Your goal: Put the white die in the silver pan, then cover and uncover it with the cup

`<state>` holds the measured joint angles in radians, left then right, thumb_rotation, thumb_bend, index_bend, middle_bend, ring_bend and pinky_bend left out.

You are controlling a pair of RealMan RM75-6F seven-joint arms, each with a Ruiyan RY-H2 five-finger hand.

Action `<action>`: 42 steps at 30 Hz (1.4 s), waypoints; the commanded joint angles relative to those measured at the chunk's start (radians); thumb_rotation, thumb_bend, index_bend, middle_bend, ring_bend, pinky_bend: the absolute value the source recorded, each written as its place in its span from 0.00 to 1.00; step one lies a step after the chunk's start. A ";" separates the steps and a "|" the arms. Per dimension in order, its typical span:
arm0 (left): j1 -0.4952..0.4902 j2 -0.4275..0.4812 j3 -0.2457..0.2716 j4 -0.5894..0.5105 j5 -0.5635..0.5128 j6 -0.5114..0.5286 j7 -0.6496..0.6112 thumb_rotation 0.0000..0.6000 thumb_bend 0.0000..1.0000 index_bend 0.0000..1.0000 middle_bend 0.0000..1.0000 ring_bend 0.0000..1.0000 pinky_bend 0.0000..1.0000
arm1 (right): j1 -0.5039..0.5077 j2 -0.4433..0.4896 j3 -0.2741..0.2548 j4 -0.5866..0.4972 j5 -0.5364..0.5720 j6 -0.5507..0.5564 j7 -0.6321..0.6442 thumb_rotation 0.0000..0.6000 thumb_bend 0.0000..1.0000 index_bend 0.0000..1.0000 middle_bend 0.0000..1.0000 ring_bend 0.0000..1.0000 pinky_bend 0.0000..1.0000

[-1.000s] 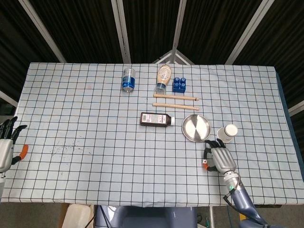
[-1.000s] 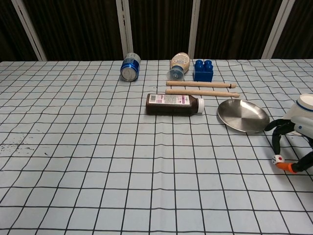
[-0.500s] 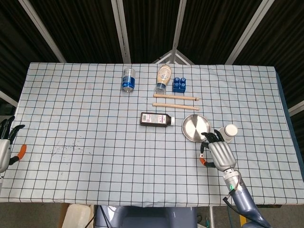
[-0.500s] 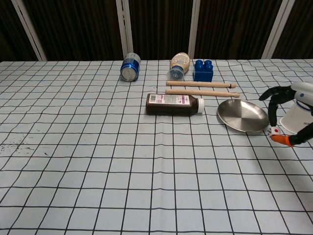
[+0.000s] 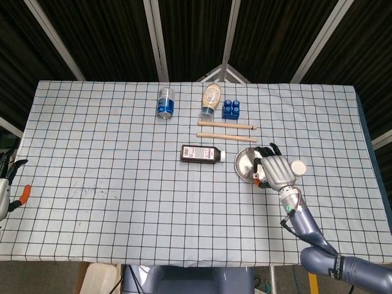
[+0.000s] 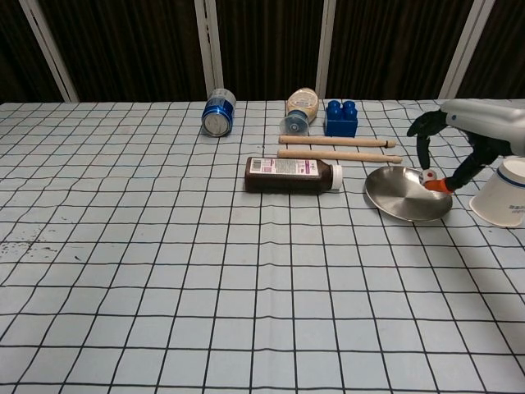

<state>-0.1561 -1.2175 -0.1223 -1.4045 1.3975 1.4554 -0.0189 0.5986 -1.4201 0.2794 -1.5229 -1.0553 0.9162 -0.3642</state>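
The worktop [image 6: 123, 271] carried the silver pan [image 6: 402, 197] right of centre, with the cup [image 6: 502, 194] standing upside down just beside it. The right hand [image 6: 459, 144] hovered over the pan, pinching the white die [image 6: 426, 176] between thumb and a finger above the pan's right side. The left hand [image 5: 5, 184] sat at the left edge, holding nothing, fingers apart. Judged: die not yet released; drop, covering and uncovering remained.
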 commanded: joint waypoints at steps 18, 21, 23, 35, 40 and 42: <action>0.008 0.008 -0.008 0.004 -0.013 0.004 -0.018 1.00 0.55 0.21 0.00 0.00 0.10 | 0.153 -0.158 0.006 0.390 0.026 -0.209 0.155 1.00 0.38 0.61 0.19 0.16 0.00; 0.008 0.009 -0.007 0.004 -0.015 0.002 -0.020 1.00 0.55 0.21 0.00 0.00 0.10 | 0.158 -0.174 -0.006 0.413 0.013 -0.217 0.172 1.00 0.38 0.61 0.19 0.16 0.00; 0.008 0.009 -0.006 0.004 -0.014 0.000 -0.020 1.00 0.55 0.21 0.00 0.00 0.10 | 0.162 -0.182 -0.009 0.427 0.010 -0.222 0.179 1.00 0.38 0.61 0.19 0.16 0.00; 0.013 0.014 -0.009 0.003 -0.018 0.006 -0.025 1.00 0.55 0.21 0.00 0.00 0.10 | 0.187 -0.222 -0.023 0.531 0.006 -0.263 0.207 1.00 0.38 0.61 0.19 0.16 0.00; 0.013 0.012 -0.010 0.006 -0.022 0.003 -0.019 1.00 0.55 0.21 0.00 0.00 0.10 | 0.192 -0.228 -0.031 0.569 -0.005 -0.267 0.222 1.00 0.38 0.61 0.19 0.16 0.00; 0.013 0.011 -0.009 0.006 -0.022 0.002 -0.017 1.00 0.55 0.21 0.00 0.00 0.10 | 0.191 -0.228 -0.032 0.577 -0.004 -0.268 0.231 1.00 0.38 0.61 0.19 0.16 0.00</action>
<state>-0.1432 -1.2064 -0.1311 -1.3980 1.3757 1.4577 -0.0360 0.7897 -1.6474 0.2490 -0.9500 -1.0587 0.6494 -0.1381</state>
